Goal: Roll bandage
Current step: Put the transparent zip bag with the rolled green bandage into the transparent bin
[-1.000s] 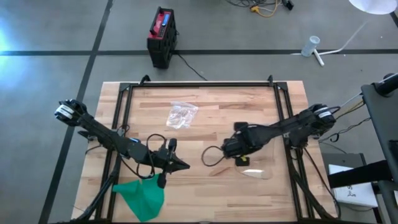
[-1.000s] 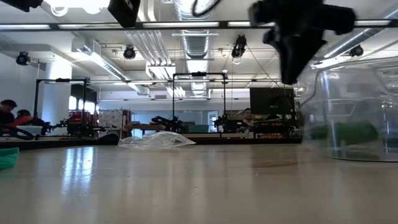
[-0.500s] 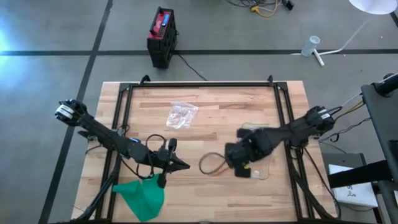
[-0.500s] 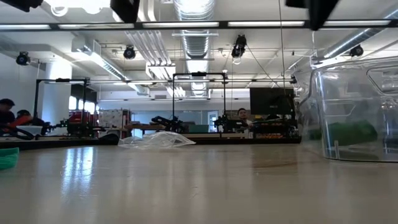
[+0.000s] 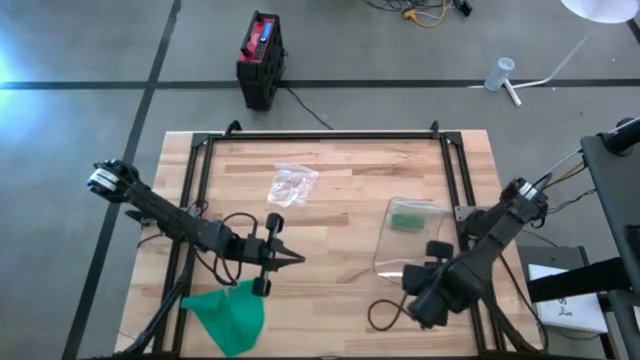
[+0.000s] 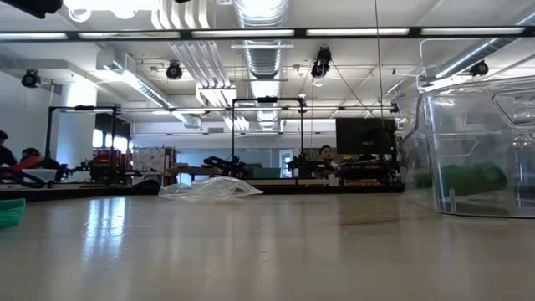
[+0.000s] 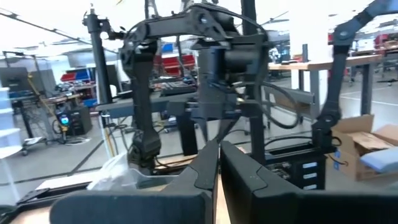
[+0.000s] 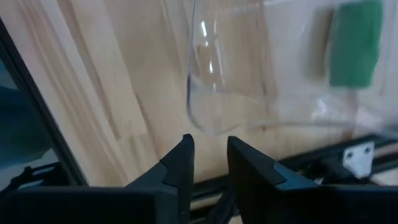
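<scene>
Judging by the rolled green bandage (image 5: 406,221) inside the clear container (image 5: 382,262) at centre right, rolling looks done; my right gripper (image 5: 424,310) hovers empty, fingers slightly apart, lower right; my left gripper (image 5: 297,259) is pinched together.

The wooden table (image 5: 340,170) carries a clear container (image 5: 405,240), a crumpled plastic bag (image 5: 292,184) — and green cloth (image 5: 228,315).

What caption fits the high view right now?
Green bandage roll inside the clear container, right gripper empty at the table's near edge, left gripper shut above green cloth.
</scene>
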`<state>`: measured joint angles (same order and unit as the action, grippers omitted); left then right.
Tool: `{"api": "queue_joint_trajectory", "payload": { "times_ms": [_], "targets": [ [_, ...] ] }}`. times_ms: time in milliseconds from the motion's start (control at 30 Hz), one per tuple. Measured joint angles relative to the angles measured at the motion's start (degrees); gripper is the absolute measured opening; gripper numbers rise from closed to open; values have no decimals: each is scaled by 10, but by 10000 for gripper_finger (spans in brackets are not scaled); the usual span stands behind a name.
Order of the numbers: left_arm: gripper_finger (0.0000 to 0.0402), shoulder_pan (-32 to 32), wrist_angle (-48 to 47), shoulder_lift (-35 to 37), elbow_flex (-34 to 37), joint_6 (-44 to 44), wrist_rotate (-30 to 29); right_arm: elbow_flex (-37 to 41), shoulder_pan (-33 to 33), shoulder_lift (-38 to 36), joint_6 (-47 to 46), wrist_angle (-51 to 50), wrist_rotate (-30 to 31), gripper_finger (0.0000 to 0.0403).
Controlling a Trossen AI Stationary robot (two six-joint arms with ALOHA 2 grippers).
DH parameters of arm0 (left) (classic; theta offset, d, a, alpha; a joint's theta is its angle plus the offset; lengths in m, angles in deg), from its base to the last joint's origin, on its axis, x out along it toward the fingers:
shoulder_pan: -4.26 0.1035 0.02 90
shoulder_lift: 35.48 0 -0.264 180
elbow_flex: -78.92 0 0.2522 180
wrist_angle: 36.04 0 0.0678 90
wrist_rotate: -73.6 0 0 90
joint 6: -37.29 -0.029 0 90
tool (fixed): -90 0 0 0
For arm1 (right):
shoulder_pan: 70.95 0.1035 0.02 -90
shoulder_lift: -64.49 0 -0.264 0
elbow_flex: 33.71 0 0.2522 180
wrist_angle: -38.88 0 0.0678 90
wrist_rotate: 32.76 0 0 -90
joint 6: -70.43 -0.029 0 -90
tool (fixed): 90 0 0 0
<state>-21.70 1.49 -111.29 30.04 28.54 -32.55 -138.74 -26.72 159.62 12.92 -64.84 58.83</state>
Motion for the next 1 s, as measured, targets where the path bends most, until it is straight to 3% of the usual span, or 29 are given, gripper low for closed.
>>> {"api": "queue_joint_trajectory", "payload": {
  "times_ms": [333,700,1000],
  "targets": [
    [7,31,1,0,0,0,0,54,50,-5,-81,0,-57,156],
    [2,35,1,0,0,2,0,169,92,-85,-190,4,-102,196],
    [3,35,-1,0,0,7,0,287,80,-119,-189,119,-63,227]
  ]
}}
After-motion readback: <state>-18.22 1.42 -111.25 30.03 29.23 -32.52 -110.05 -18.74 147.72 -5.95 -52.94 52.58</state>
